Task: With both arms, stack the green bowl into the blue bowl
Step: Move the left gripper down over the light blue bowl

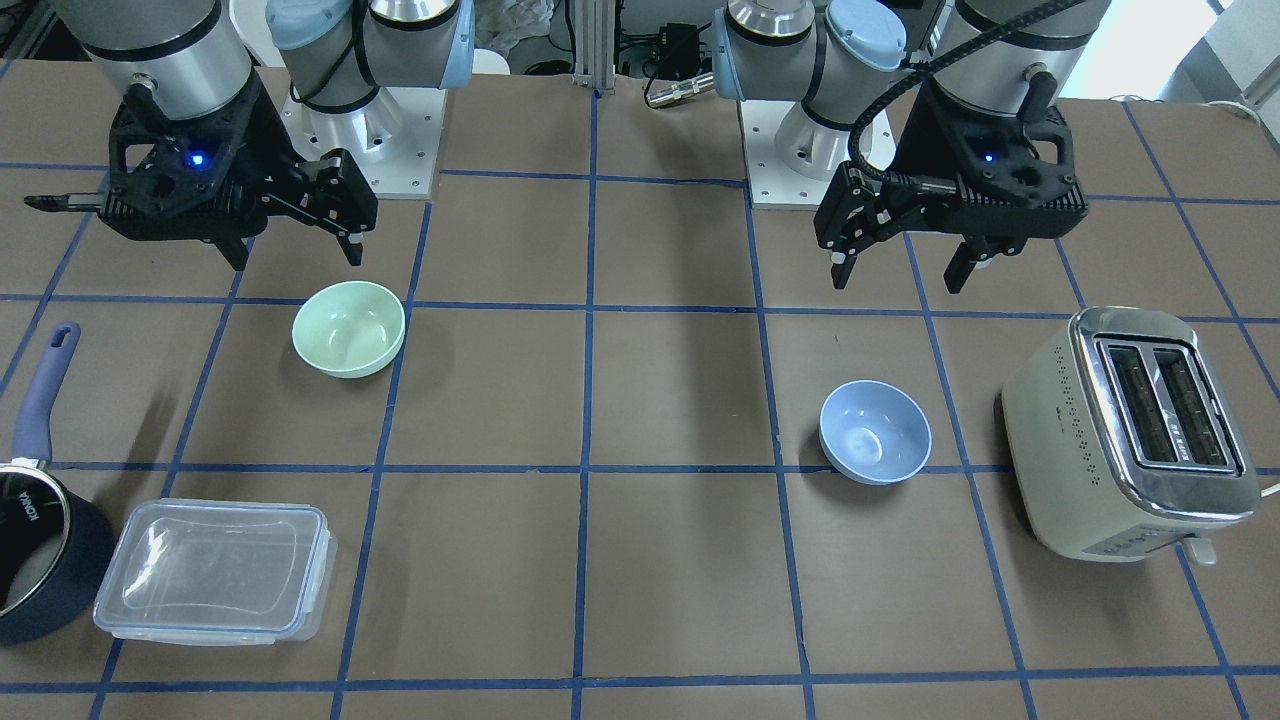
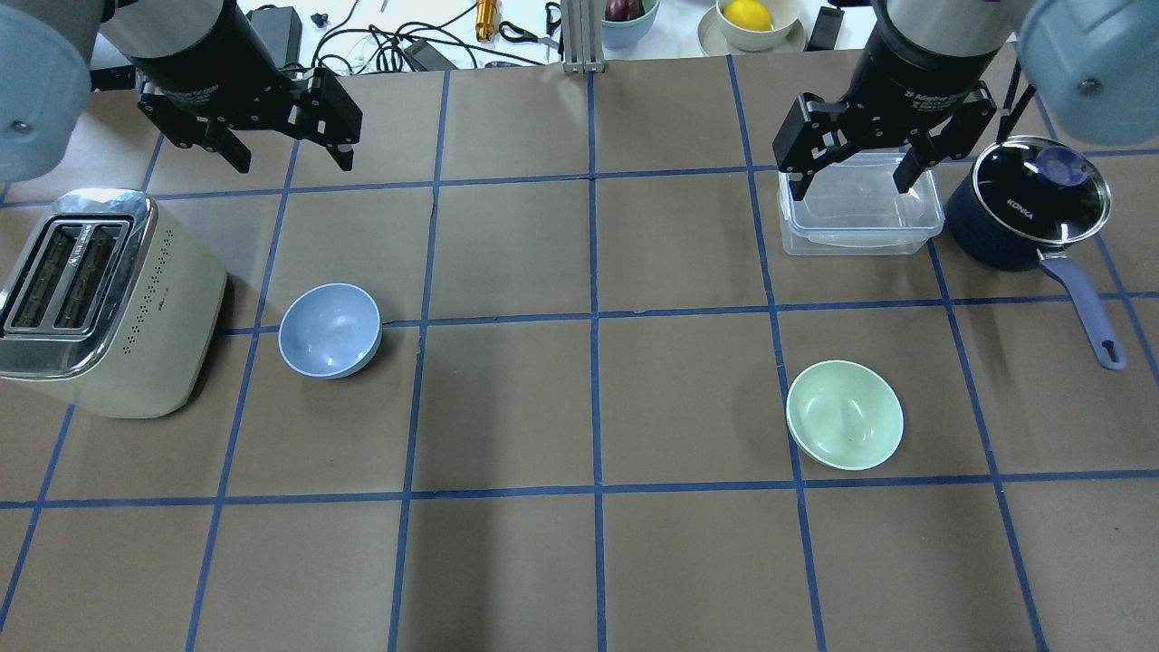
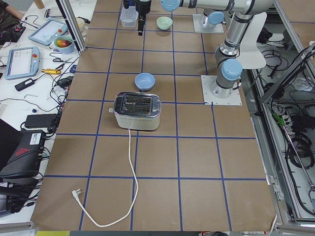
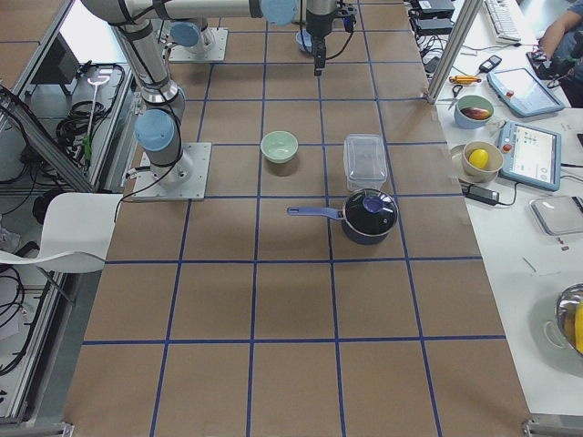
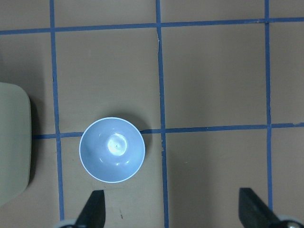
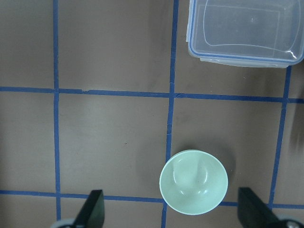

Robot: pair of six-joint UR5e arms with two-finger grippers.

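The green bowl [image 1: 348, 328] stands upright and empty on the table's right half, also in the overhead view [image 2: 844, 415] and the right wrist view [image 6: 193, 182]. The blue bowl [image 1: 875, 431] stands upright and empty on the left half, next to the toaster, also in the overhead view [image 2: 329, 330] and the left wrist view [image 5: 112, 149]. My right gripper [image 1: 297, 255] [image 2: 851, 184] [image 6: 173, 209] is open and empty, raised above the table near the green bowl. My left gripper [image 1: 900, 275] [image 2: 292, 161] [image 5: 173, 211] is open and empty, raised near the blue bowl.
A cream toaster [image 2: 100, 299] stands left of the blue bowl. A clear lidded plastic container [image 2: 858, 204] and a dark navy saucepan [image 2: 1028, 204] with a glass lid sit at the far right, beyond the green bowl. Brown table with a blue tape grid [image 2: 593, 407].
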